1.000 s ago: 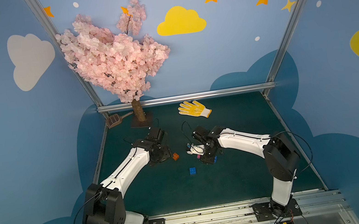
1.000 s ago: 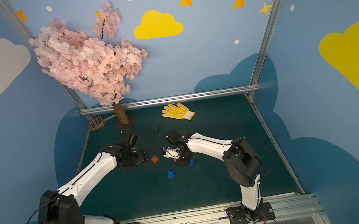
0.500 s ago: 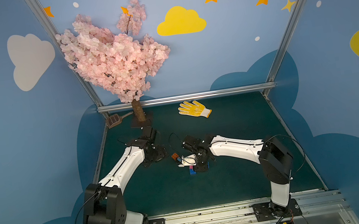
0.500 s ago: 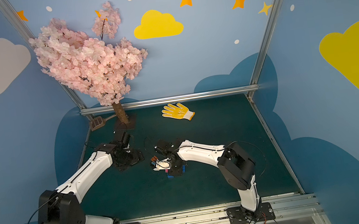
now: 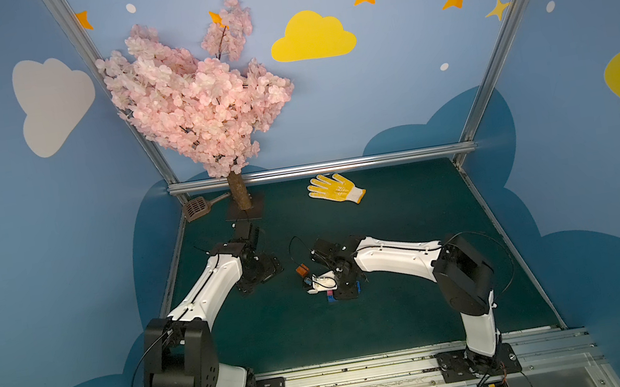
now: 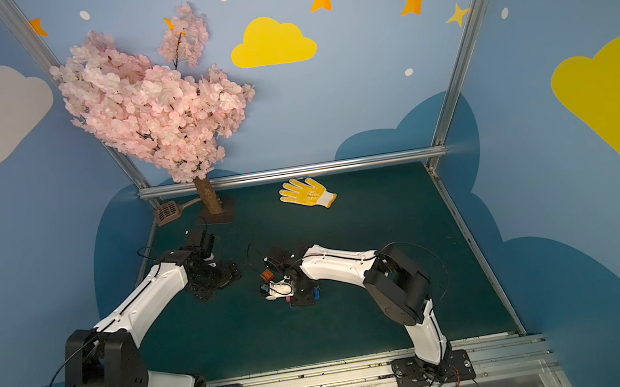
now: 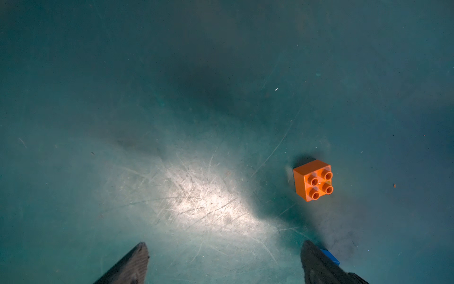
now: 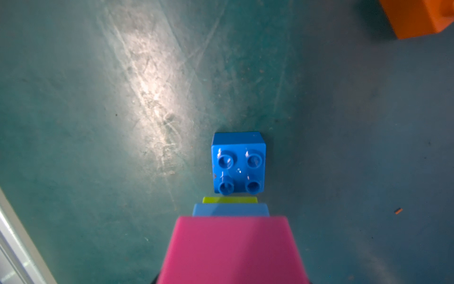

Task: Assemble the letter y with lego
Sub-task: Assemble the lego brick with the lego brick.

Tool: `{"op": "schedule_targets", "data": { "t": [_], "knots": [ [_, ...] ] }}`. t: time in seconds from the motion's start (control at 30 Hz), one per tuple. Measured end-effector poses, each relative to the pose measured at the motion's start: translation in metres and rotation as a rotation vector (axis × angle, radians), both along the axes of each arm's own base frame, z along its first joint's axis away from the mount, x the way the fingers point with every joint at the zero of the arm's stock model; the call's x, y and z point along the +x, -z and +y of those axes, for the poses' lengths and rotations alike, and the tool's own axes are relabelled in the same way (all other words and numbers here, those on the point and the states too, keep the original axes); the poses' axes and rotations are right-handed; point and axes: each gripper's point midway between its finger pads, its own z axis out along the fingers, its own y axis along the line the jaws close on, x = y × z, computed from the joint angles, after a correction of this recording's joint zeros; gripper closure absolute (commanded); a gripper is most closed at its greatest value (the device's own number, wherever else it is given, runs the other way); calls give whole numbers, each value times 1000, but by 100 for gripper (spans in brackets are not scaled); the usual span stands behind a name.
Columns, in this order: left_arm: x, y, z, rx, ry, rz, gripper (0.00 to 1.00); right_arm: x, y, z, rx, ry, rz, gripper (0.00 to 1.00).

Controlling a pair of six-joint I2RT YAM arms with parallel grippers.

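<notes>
Lego stack [image 8: 232, 246] of pink, light blue and lime green is clamped in our right gripper [image 5: 346, 291], whose jaws are closed on it toward the pink end. Its lime end is just beside a loose dark blue brick [image 8: 238, 163] standing studs-up on the green mat [image 8: 98, 147]; we cannot tell whether they touch. Our left gripper [image 7: 224, 248] is spread wide and holds nothing, and the orange brick [image 7: 313, 180] lies ahead of it, off to one finger's side and apart from both tips. We judge these pieces light, rigid and glossy, so likely to slip under the pads. They want a squeeze across two flat opposite walls, never over the studs, and a twist could pop the press-fit joints. We can read no brand, label or lettering on any brick
</notes>
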Motion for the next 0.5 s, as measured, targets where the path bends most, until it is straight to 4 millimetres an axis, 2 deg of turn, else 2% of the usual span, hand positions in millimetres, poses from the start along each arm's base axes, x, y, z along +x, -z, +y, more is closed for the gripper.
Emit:
{"op": "schedule_targets", "data": {
  "t": [0.5],
  "knots": [
    [0, 2, -1, -11, -1, 11, 3, 5, -3, 6, 2, -28, -29, 100]
  ]
}}
